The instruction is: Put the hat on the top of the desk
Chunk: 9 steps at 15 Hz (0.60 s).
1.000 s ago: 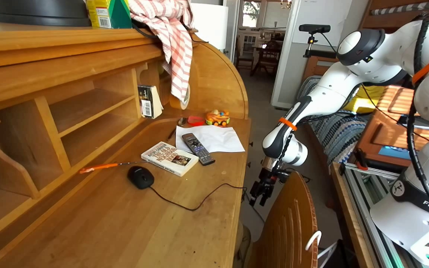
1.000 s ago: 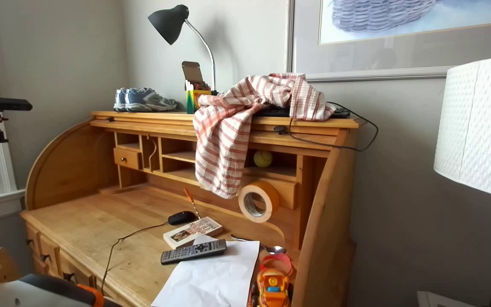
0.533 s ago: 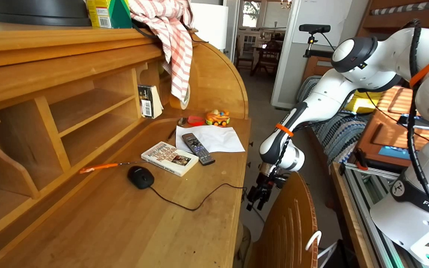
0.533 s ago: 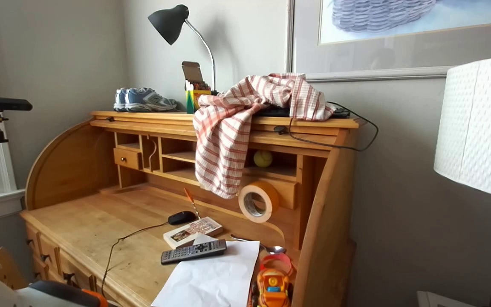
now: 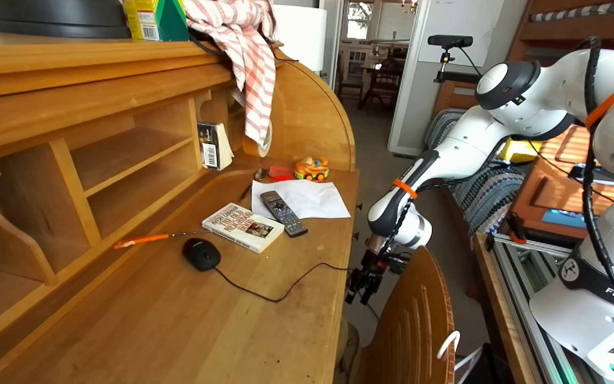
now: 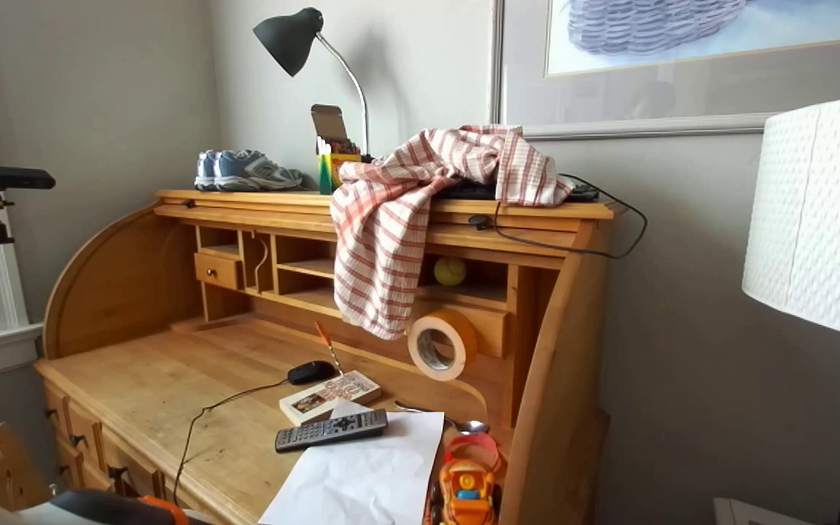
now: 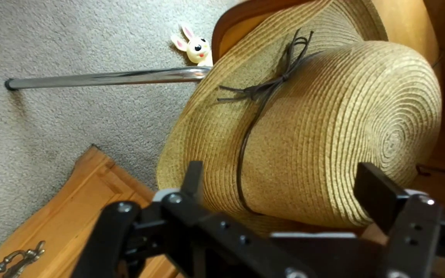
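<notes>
The tan straw hat [image 7: 303, 146] fills the right half of the wrist view, with a dark cord tied round its crown. It is partly in view in one exterior view. My gripper [image 7: 278, 173] is open, one finger over the brim and one over the crown. I cannot tell whether either finger touches the hat. In an exterior view the gripper [image 5: 357, 296] hangs low between the desk's front edge and the chair. The honey-coloured wooden desk [image 5: 174, 330] also shows in an exterior view [image 6: 150, 372], with cubbyholes under its raised top.
The chair back [image 5: 411, 314] stands close beside the gripper. A checked cloth [image 6: 383, 255], shoes [image 6: 245, 171], a crayon box [image 6: 340, 171] and a lamp [image 6: 289, 44] occupy the desk's top. In the wrist view, a metal bar [image 7: 110, 79] and a bunny toy [image 7: 198, 49] lie beyond the hat.
In an exterior view my arm and gripper have moved left and slightly down, closer to the desk's front edge and the chair. The things on the desk have not moved.
</notes>
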Motion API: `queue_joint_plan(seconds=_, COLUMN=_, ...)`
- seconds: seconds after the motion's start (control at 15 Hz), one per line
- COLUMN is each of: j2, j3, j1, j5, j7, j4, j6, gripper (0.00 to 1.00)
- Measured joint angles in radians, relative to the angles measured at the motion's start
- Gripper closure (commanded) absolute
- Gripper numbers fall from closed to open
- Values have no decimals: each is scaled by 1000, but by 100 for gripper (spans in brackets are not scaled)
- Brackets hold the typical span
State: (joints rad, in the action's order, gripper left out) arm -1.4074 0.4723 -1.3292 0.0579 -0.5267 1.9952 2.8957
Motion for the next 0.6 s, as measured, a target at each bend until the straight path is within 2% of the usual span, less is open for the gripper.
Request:
queue_joint_plan(seconds=0.4, j2=-83, j3=6, j1=25, j5=27, j7=-41, j4=-36, j6=0, gripper=0)
queue_joint_plan(seconds=0.6, j2=-85, j3=7, j1=52, j5=-9, j7=-108, j4=-43, j6=2, gripper=0)
